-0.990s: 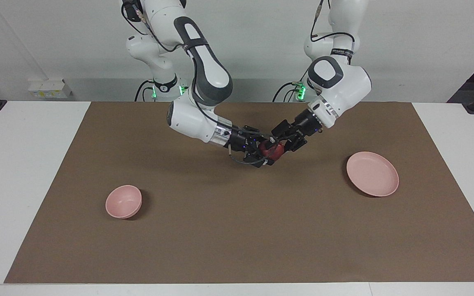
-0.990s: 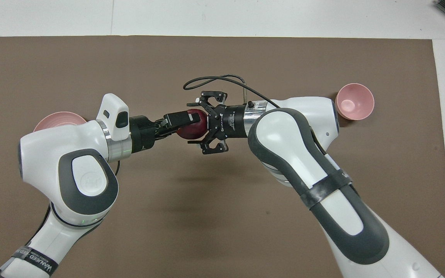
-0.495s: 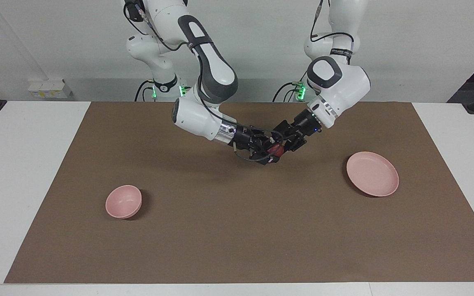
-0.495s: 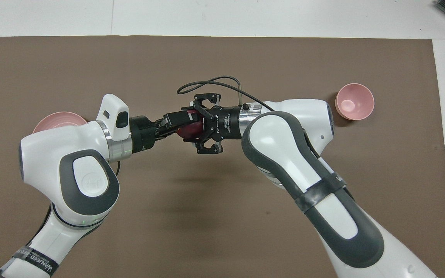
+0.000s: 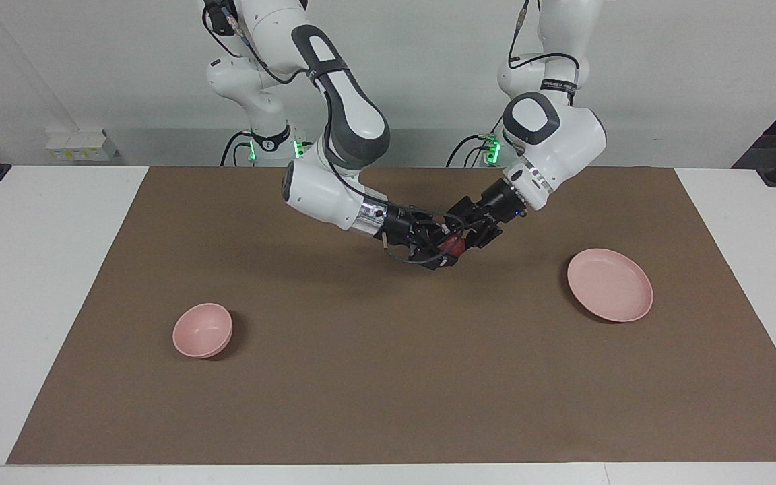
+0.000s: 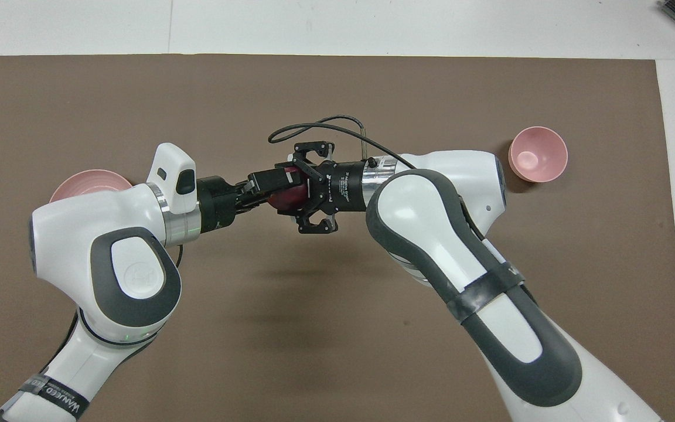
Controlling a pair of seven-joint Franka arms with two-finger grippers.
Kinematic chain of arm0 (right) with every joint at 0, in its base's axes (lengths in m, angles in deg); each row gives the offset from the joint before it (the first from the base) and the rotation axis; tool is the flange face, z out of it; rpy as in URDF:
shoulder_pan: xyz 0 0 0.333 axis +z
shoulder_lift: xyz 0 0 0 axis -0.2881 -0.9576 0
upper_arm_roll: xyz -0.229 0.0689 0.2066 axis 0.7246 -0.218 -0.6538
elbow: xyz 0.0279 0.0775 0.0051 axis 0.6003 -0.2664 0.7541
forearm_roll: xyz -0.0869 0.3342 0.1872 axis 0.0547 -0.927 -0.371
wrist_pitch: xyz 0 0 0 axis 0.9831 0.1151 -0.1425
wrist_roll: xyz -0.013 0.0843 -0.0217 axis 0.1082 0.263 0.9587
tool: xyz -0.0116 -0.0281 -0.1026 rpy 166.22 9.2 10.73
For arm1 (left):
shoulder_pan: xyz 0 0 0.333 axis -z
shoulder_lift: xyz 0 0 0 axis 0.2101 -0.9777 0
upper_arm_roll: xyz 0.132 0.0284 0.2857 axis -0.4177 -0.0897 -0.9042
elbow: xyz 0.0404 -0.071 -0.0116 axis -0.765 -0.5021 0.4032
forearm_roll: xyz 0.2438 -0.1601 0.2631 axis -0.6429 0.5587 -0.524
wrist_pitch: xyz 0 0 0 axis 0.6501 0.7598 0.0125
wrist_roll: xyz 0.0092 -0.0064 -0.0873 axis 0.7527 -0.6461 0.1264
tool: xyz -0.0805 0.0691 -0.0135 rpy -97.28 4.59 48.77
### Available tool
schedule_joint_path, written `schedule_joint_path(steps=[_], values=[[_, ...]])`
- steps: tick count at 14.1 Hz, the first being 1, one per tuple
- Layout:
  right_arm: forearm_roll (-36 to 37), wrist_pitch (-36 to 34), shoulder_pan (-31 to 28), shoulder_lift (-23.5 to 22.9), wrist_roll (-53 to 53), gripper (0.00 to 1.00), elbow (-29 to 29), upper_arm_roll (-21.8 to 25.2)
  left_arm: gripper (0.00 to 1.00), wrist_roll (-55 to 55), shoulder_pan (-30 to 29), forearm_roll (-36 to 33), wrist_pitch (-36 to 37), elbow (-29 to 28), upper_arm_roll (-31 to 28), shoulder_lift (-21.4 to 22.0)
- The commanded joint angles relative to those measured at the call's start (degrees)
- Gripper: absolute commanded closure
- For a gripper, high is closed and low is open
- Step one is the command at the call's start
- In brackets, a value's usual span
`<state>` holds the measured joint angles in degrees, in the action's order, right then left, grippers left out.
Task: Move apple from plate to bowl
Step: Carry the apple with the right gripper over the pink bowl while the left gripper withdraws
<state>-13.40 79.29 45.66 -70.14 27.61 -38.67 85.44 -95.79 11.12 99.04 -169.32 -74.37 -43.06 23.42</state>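
Handover in mid-air, centre of the frame

My left gripper [image 6: 276,186] clamps the small glossy dark red apple [image 6: 286,198]; my right gripper [image 6: 309,187] is around it too, though actual contact is unclear. Shallow pink plate [image 5: 609,284] at right, deep pink bowl [image 5: 203,330] lower left, brown mat [image 5: 388,377], white wall.

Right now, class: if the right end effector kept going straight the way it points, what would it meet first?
The apple, which sits right at its tips in mid-air over the mat, with the left end effector gripping it from the opposite direction. The right end effector is around it; actual contact is unclear.
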Motion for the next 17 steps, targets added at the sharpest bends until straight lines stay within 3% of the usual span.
schedule_joint_path(steps=[1,5,9,14,17], values=[[0.3,0.5,-0.4,-1.0,1.6,1.0,1.4,0.3,0.0,1.6,0.2,0.1,1.9,-0.5,-0.3,1.6],[8.9,0.4,-1.8,-0.6,1.4,1.0,1.4,0.5,0.0,1.7,-0.5,-1.1,7.8,-1.2,-1.9,4.2],[22.1,-0.3,-4.6,0.1,1.7,1.0,1.4,0.6,0.0,1.7,-0.6,-9.8,9.6,-2.3,-4.1,4.9],[45.5,-0.4,-7.5,2.0,2.8,1.0,1.5,0.6,0.0,2.5,-0.7,-29.5,15.1,-2.0,-10.1,4.4],[56.8,-0.3,-9.7,2.4,7.0,1.0,1.9,0.6,0.0,2.4,-0.1,-43.3,21.7,0.9,-15.3,3.5]])
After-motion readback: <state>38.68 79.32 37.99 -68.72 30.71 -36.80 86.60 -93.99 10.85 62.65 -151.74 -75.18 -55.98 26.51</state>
